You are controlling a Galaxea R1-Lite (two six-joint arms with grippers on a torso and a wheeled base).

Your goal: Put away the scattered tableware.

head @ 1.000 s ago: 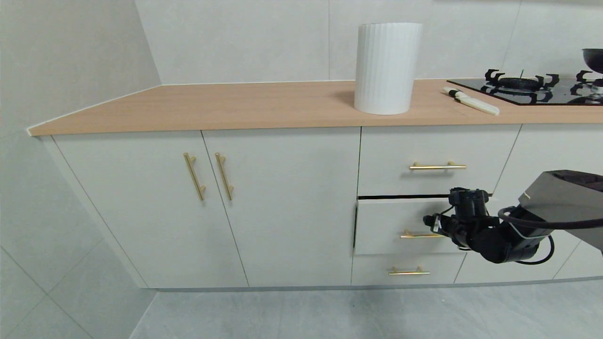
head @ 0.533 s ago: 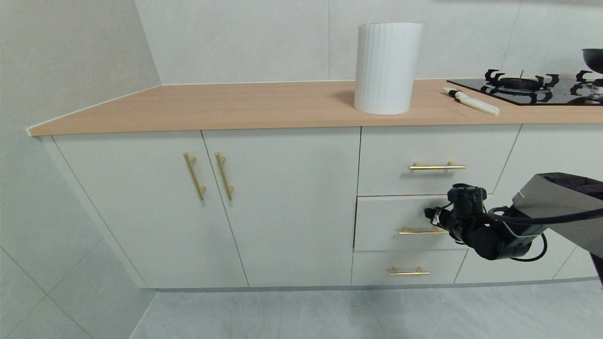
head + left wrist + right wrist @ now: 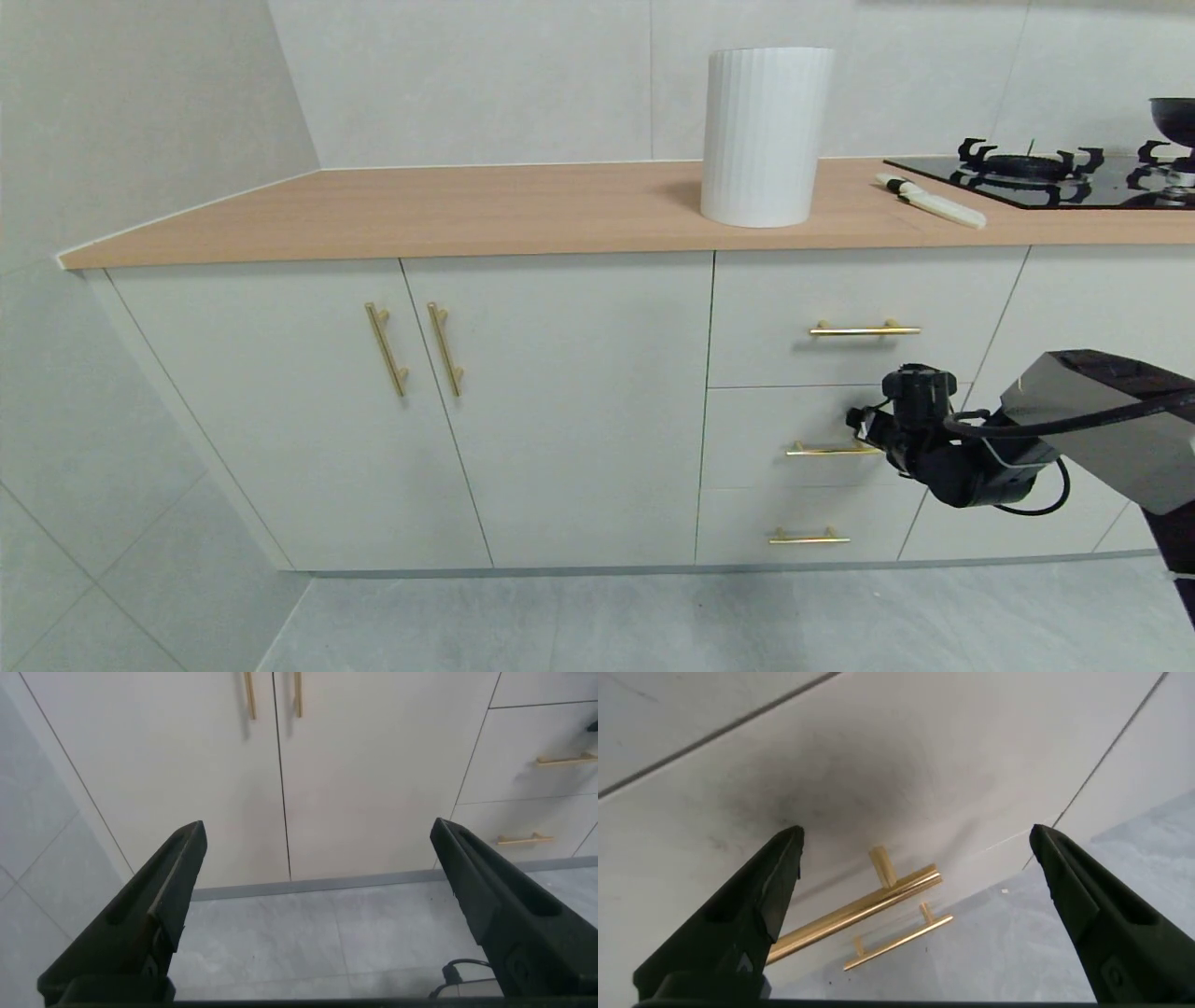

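Drawer step seemingly in hand at lower right of the head view: the right gripper (image 3: 864,434) hung at the middle drawer's (image 3: 775,420) brass handle (image 3: 826,451), fingers apart, drawer shut. The left gripper (image 3: 318,835) gaped too, empty. A knife (image 3: 930,200) lay on the worktop (image 3: 467,210), upper right, beside the hob (image 3: 1036,177). Next move, likely: clamp the bar, pull straight

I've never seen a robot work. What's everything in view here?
Countertop: one, wood-brown, against the tiled wall.
Ribbed container: one, white, upright on the countertop.
Knife: one, white, lying between container and hob.
Hob: one, black, in the countertop, right end.
Cabinet doors: two, white, gold-handled, below the countertop.
Drawers: three, white, gold-handled, right of the doors, shut.
Right pincer: one, black, open, at the middle drawer's handle.
Left pincer: one, black, open, facing the cabinet doors.
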